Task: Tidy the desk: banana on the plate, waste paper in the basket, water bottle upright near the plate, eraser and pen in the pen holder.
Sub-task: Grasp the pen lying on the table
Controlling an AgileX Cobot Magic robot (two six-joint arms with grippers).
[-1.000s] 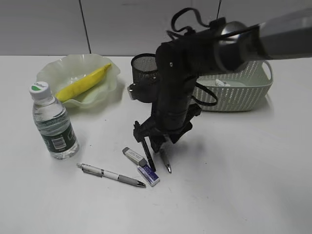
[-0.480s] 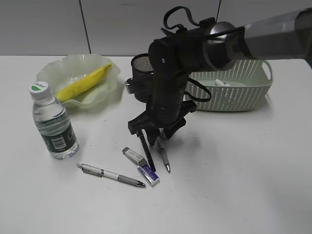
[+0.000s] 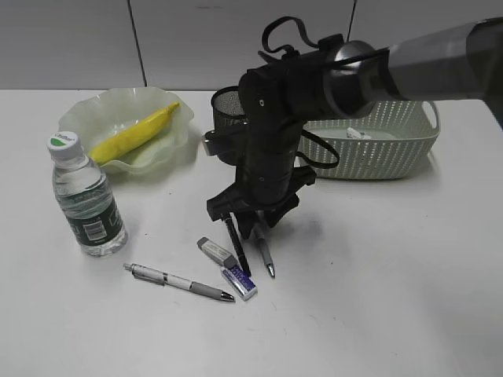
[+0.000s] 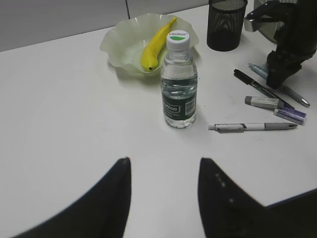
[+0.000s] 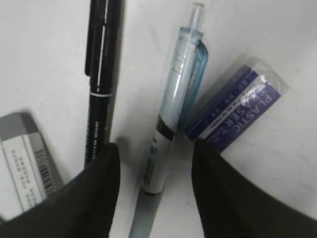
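At the centre of the exterior frame the right tool [image 3: 253,228] hangs released, its jaws straddling the translucent pale-blue pen [image 5: 171,119] lying on the white desk [image 3: 377,290] between a black pen [image 5: 101,74] and a purple-sleeved eraser [image 5: 237,111], apparently lined up to pinch it for the black mesh pen holder [image 3: 229,106] behind.

An office-like test setup: a large plain white desk [image 3: 393,298] against a bare grey panelled wall [image 3: 204,39], with a black mesh cylindrical pen holder [image 3: 230,110] and scattered pens.
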